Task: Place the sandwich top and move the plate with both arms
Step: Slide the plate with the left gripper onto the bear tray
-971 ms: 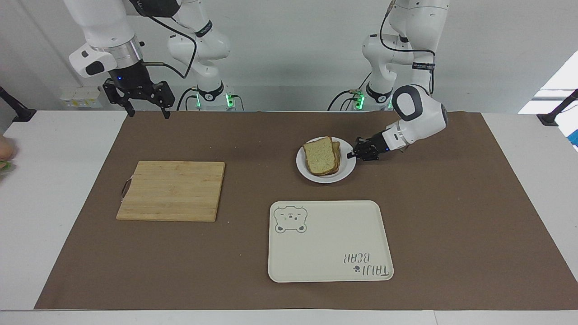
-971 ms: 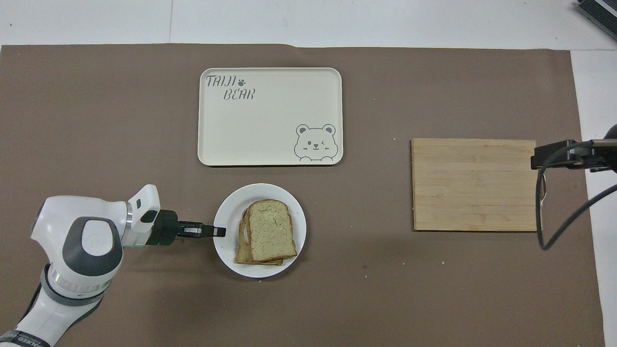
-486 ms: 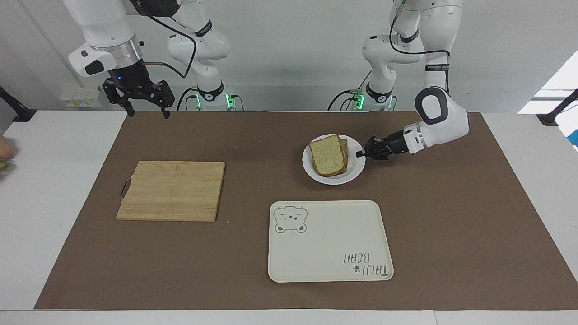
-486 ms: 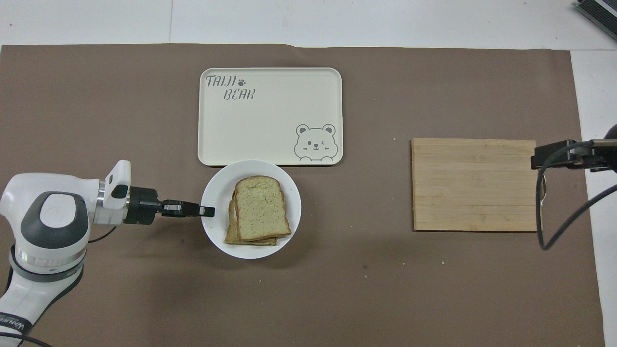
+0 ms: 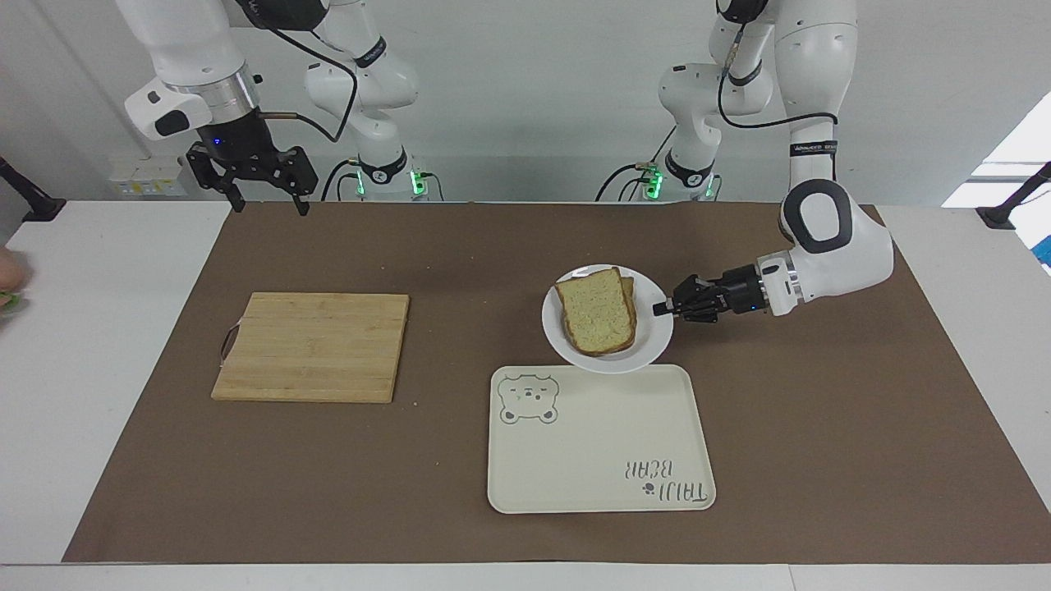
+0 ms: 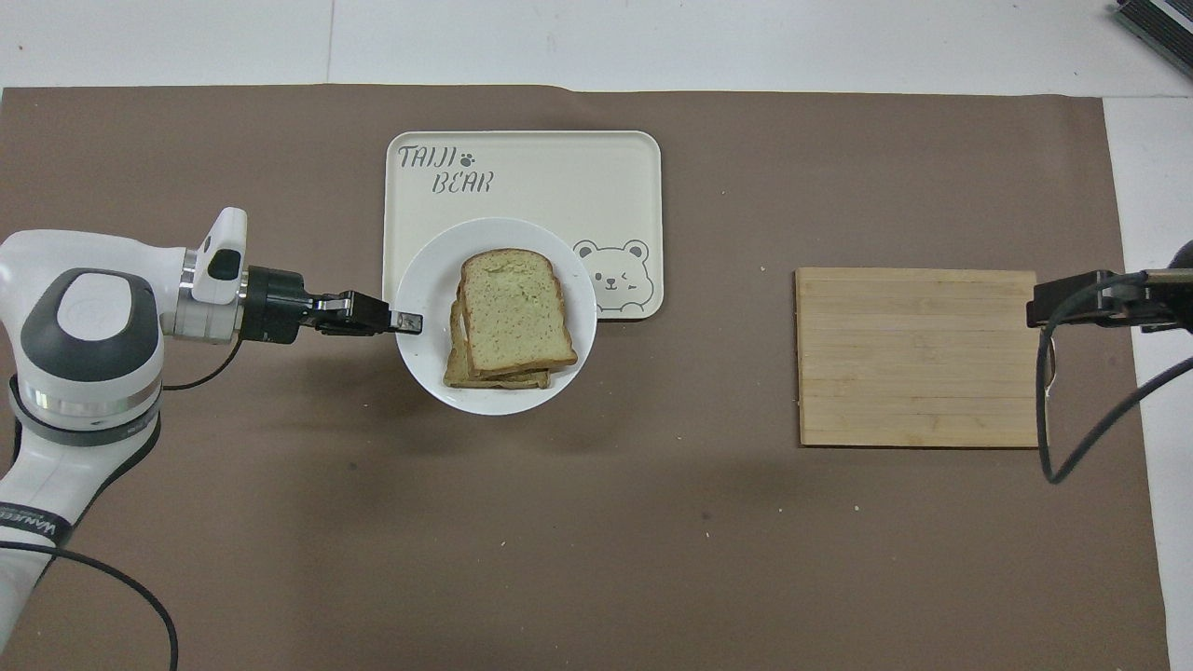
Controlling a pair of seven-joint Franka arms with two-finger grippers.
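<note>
The sandwich top (image 5: 598, 312) (image 6: 514, 308), a pale speckled slice with a brown crust, lies on another slice on the small white plate (image 5: 649, 349) (image 6: 429, 373). My left gripper (image 5: 662, 309) (image 6: 410, 322) reaches in sideways and is shut on the plate's rim at the left arm's end. The plate hangs above the edge of the cream tray (image 5: 591, 460) (image 6: 522, 168) that is nearest the robots. My right gripper (image 5: 271, 209) waits open and holds nothing, high over the mat at the right arm's end.
A wooden cutting board (image 5: 316, 345) (image 6: 918, 359) lies bare toward the right arm's end of the table. A brown mat (image 5: 821, 410) covers most of the table. A roundish brown thing with some green shows at the table's edge at the right arm's end.
My left gripper has carried the plate with the bread away from the robots, from the mat to above the tray's edge. The right arm has not moved.
</note>
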